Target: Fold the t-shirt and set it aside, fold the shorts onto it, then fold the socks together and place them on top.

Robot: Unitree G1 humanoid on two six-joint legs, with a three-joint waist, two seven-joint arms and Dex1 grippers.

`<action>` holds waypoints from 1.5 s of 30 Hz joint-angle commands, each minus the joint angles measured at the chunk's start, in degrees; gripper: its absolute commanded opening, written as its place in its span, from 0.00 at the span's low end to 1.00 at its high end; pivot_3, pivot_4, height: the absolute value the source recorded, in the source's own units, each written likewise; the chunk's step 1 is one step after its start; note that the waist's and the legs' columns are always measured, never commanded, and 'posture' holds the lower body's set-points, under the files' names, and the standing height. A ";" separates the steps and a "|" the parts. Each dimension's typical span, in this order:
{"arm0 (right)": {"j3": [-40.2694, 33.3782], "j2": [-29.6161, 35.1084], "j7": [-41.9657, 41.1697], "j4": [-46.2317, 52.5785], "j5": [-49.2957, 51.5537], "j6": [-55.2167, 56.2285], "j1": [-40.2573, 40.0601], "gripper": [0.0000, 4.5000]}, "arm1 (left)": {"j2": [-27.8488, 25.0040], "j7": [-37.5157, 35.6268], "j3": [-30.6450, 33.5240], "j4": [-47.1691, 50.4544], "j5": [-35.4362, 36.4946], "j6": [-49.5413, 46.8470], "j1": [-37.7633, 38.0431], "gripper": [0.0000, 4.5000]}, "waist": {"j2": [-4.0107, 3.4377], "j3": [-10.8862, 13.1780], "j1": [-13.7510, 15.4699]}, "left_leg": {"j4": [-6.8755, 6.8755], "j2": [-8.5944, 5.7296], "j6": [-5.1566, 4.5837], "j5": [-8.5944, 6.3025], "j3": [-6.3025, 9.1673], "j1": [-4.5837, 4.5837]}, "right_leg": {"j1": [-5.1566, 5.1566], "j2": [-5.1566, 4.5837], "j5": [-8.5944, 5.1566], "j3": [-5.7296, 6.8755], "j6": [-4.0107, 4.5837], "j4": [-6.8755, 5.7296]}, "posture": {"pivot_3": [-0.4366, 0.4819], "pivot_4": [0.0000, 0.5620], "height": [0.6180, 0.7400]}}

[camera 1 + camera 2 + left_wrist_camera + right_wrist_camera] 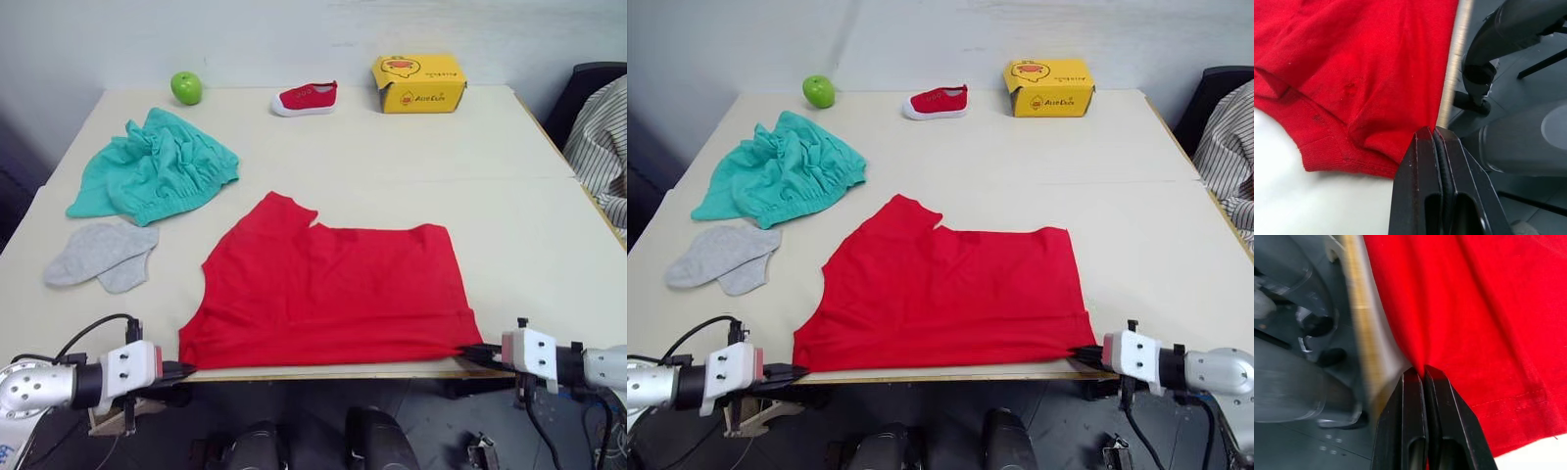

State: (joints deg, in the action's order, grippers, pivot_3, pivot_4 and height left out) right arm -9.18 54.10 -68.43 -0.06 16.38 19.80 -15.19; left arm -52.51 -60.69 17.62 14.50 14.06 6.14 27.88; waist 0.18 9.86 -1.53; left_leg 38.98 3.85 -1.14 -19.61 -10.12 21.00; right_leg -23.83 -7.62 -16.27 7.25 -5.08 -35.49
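Observation:
The red t-shirt (333,294) lies folded flat at the table's front edge, one sleeve pointing back. My left gripper (182,370) is shut on its front left corner, fingers (1430,161) pinched together on the cloth. At the front right corner my right gripper (470,352) is shut on the hem, with red fabric between its fingers (1422,382). The teal shorts (157,171) lie crumpled at the back left. The grey socks (103,255) lie side by side in front of them.
A green apple (186,87), a small red shoe (306,99) and a yellow box (418,83) stand along the table's far edge (294,90). A striped cloth (602,137) shows at the right.

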 commanded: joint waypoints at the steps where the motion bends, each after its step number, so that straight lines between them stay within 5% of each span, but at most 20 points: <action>1: -1.93 0.69 -0.02 1.53 0.26 -0.39 -1.83 0.00 | 0.93 1.06 1.17 1.02 -1.69 0.86 2.11 0.00 | 0.05 0.03 0.00 | 0.00 0.01 0.11 -0.06 0.00 0.00 | 0.00 0.01 0.00 0.00 0.00 0.00 | 0.48 0.27 1.00; 13: -1.24 -0.03 0.51 2.77 2.12 -3.89 -1.46 0.00 | 3.30 3.70 3.11 0.67 -1.67 0.72 1.49 0.04 | 0.18 0.09 -0.02 | 0.02 0.07 -0.07 0.05 0.04 0.04 | -0.04 0.01 -0.03 0.05 0.05 0.00 | 0.48 0.27 1.00; 16: -1.44 0.55 -1.44 4.39 4.32 -6.78 -2.42 0.14 | 2.75 2.35 4.62 0.56 0.09 -0.04 1.85 0.19 | 0.20 0.11 0.14 | 0.02 0.12 -0.08 0.05 0.07 0.06 | -0.06 -0.05 -0.05 0.05 0.10 -0.02 | 0.48 0.27 1.00; 27: -11.66 6.14 -9.29 2.04 7.95 -13.89 -9.24 0.99 | -2.65 -10.62 18.88 -3.52 8.92 -6.94 6.58 0.94 | 0.26 0.18 1.40 | 0.04 0.24 0.24 0.01 0.17 0.13 | -0.12 0.03 -0.40 0.24 0.75 -0.04 | 0.48 0.27 1.00; 28: -12.08 6.59 -8.60 0.15 8.05 -15.72 -7.34 1.00 | -3.45 -11.50 19.50 -4.02 9.84 -8.58 6.08 0.99 | 0.27 0.18 1.35 | 0.04 0.24 0.21 -0.01 0.15 0.15 | -0.14 0.04 -0.40 0.23 0.75 -0.03 | 0.48 0.27 1.00; 34: -8.87 5.51 -6.97 -12.19 10.26 -23.44 15.05 1.00 | -5.18 -4.57 14.80 -11.16 16.94 -23.82 -15.42 0.99 | 0.29 0.34 0.63 | 0.08 0.16 -0.06 0.17 0.02 0.24 | -0.32 0.08 -0.36 0.11 0.75 -0.17 | 0.48 0.27 1.00; 38: -3.75 2.39 -6.23 -20.69 7.93 -27.28 30.87 1.00 | -3.74 1.08 4.57 -20.39 10.12 -23.82 -33.43 0.99 | 0.21 0.35 0.72 | 0.00 0.11 0.51 0.52 0.06 0.32 | -0.50 0.11 -0.13 0.13 0.37 -0.47 | 0.48 0.27 1.00; 42: 2.44 -2.10 -2.53 -37.05 1.06 -28.47 49.93 1.00 | 2.40 6.11 -4.90 -28.07 7.90 -30.66 -53.08 0.99 | 0.26 0.43 0.32 | 0.12 -0.15 0.57 0.73 -0.14 0.51 | -0.69 0.27 -0.11 0.09 0.33 -0.59 | 0.48 0.27 1.00; 45: 7.16 -5.17 -1.32 -48.98 -4.72 -28.08 60.19 1.00 | 6.30 6.33 -9.94 -31.86 7.50 -37.66 -60.65 0.99 | 0.27 0.43 -0.13 | 0.15 -0.26 0.50 0.84 -0.22 0.62 | -0.70 0.26 0.03 -0.02 0.09 -0.76 | 0.48 0.27 1.00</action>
State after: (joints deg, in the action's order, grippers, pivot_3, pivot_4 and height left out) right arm -3.53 48.80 -70.37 -44.22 14.63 -8.71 43.04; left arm -45.97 -54.57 9.00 -15.65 21.90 -27.48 -31.14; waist 0.46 10.30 -1.66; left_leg 39.11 3.60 -0.65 -18.77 -10.36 21.64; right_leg -24.54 -7.34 -16.22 7.22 -5.03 -36.19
